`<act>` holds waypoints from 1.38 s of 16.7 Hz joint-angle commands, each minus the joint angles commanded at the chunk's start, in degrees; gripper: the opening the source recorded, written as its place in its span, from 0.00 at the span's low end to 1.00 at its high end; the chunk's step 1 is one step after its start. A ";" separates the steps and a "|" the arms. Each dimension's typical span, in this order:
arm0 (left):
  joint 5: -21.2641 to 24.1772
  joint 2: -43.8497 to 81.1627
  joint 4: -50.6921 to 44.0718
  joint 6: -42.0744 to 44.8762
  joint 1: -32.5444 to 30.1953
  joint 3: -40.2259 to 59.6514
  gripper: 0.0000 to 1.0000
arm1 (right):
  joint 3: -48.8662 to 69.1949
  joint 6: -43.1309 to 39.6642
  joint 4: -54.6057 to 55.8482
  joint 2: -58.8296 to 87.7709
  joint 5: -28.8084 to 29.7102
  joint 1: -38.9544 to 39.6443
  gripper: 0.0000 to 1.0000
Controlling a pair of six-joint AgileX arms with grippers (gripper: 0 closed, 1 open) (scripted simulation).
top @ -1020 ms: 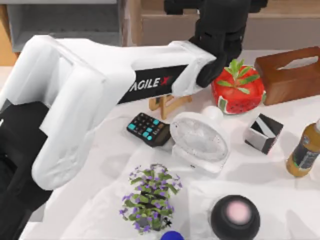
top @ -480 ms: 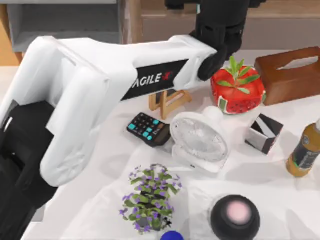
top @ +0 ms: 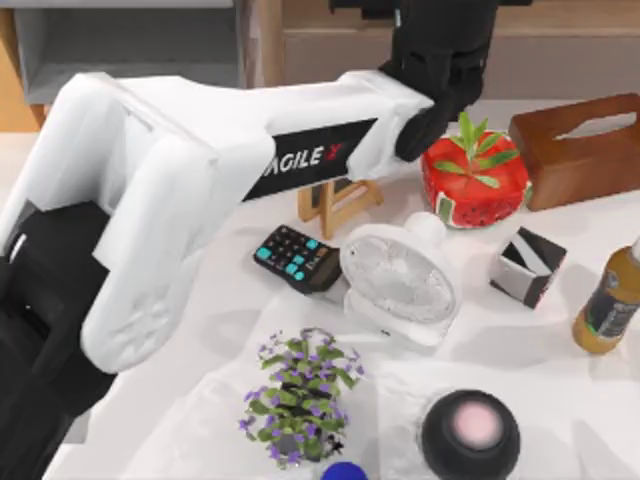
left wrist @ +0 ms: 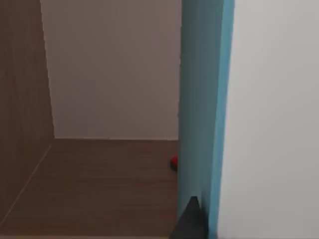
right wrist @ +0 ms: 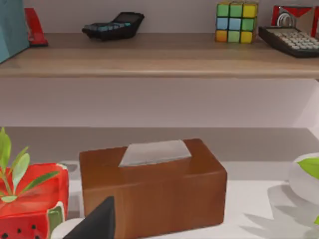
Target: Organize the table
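White table (top: 230, 330) crowded; our left arm reaches into the far shelf (top: 600, 60)

We judge it is placing a blue book (left wrist: 202, 114) upright in a wooden compartment; we cannot tell how its jaws stand. Next comes letting go and backing out without tipping it. Right arm waits near the tissue box (right wrist: 152, 186)

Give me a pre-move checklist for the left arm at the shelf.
1. Left gripper at the shelf edge, above the watermelon planter: ok.
2. Left fingers' state: cannot tell.
3. Blue panel upright inside the shelf compartment: ok.
4. Whether the panel is held: cannot tell.
5. Table organized: not ok; fan, calculator, tissue box remain on it.
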 joint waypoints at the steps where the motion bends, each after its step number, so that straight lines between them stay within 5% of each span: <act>1: 0.00 0.00 0.00 0.00 0.00 0.00 0.25 | 0.00 0.00 0.00 0.00 0.00 0.00 1.00; 5: 0.00 0.00 0.00 0.00 0.00 0.00 0.00 | 0.00 0.00 0.00 0.00 0.00 0.00 1.00; 14: -0.19 -0.28 0.10 0.09 -0.25 -0.19 0.00 | 0.00 0.00 0.00 0.00 0.00 0.00 1.00; 23: -3.06 -8.06 2.93 0.32 -3.18 -10.71 0.00 | 0.00 0.00 0.00 0.00 0.00 0.00 1.00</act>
